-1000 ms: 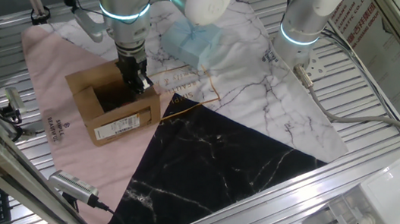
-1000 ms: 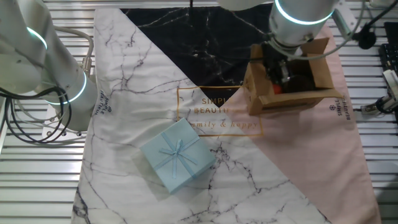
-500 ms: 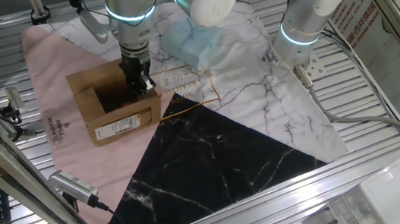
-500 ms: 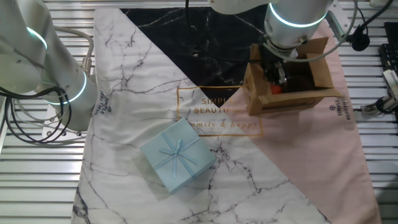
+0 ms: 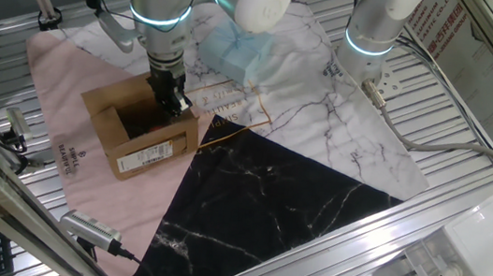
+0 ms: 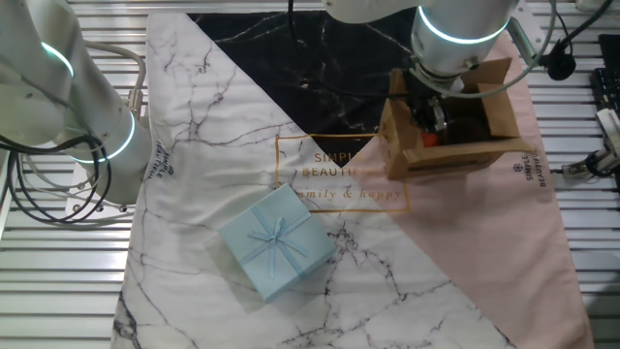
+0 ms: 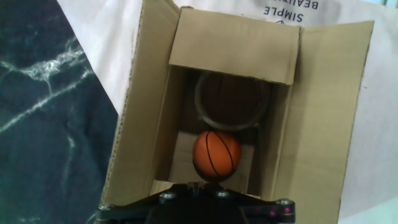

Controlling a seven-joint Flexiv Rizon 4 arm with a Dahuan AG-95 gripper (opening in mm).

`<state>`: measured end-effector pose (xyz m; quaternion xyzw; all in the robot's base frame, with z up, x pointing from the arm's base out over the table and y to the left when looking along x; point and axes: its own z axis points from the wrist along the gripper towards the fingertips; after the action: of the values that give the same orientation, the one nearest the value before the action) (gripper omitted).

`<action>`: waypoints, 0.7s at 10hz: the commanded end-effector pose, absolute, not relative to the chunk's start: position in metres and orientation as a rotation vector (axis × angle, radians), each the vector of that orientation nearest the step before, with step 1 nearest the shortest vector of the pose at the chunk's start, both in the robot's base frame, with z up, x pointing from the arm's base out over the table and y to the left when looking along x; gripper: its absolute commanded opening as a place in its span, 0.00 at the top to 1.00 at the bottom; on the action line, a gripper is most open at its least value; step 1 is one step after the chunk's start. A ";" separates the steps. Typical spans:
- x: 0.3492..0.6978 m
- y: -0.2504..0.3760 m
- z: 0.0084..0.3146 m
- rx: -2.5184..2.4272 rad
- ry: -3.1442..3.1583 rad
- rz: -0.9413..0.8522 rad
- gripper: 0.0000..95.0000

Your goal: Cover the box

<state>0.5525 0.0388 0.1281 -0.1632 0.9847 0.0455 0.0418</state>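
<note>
The box [image 5: 139, 132] sits open on the pink corner of the cloth [image 5: 62, 101], flaps up, a little basketball [image 7: 216, 155] inside. The gripper [image 5: 174, 101] hovers right over its opening – probably lining up on a flap to fold shut. The jaws are pinched shut.

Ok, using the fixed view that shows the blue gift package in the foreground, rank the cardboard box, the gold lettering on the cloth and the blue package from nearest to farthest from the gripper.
1. The box: right under the gripper, whose fingers reach into its open top.
2. The gold lettering: on the cloth, just left of the box.
3. The blue package: farther left and toward the front, on the white marble part.
</note>
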 end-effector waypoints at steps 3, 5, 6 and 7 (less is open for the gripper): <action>0.572 0.039 0.142 -0.517 3.023 0.148 1.00; 0.587 0.039 0.153 -0.540 3.027 0.151 1.00; 0.594 0.040 0.156 -0.551 3.032 0.157 1.00; 0.602 0.041 0.160 -0.564 3.035 0.156 1.00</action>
<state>0.6043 0.0413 0.1603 -0.1831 0.9815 0.0497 0.0258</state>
